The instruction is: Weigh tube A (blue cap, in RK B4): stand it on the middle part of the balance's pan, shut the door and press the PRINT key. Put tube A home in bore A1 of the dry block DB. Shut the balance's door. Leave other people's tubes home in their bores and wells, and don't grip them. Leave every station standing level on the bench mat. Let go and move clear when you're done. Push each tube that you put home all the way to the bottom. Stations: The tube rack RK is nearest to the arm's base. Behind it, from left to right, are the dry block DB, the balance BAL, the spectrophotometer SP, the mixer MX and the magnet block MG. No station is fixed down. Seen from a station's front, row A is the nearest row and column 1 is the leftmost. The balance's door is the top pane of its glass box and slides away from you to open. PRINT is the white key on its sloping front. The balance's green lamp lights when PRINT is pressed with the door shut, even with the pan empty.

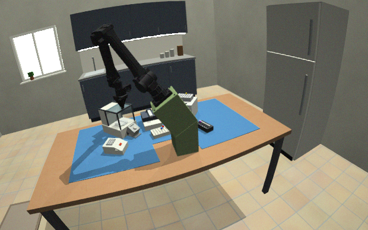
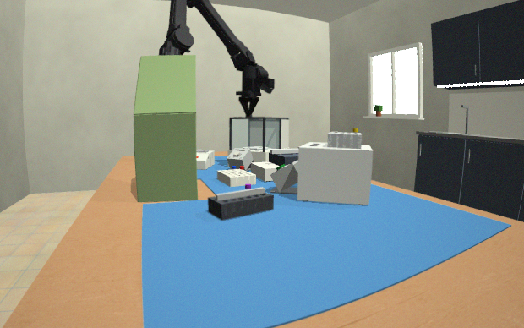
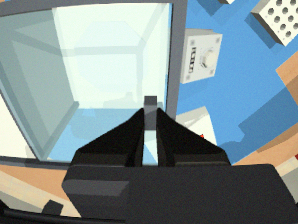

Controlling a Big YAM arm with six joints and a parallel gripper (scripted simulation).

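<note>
Tube A (image 1: pixel 161 128) (image 2: pixel 233 167) is standing in rack RK (image 1: pixel 157 133) (image 2: pixel 237 178), showing its blue cap. Fingers (image 2: pixel 245 106) are grasping the balance door's dark handle (image 3: pixel 150 111). A wooden table (image 1: pixel 119 185) (image 2: pixel 55 270) is supporting the blue mat (image 1: pixel 231 115) (image 2: pixel 296 254); grey walls are enclosing the room.

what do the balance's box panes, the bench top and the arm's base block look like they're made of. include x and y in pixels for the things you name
The balance's box panes (image 1: pixel 112 117) (image 3: pixel 35 85) look like clear glass or acrylic, smooth, with a pale tint: the inside shows through. The bench top (image 1: pixel 142 169) (image 2: pixel 76 254) could be wood or laminate, matt and evenly tan. The base block (image 1: pixel 185 142) (image 2: pixel 166 156) seems painted, flat green; metal or plastic, I can't tell.
</note>
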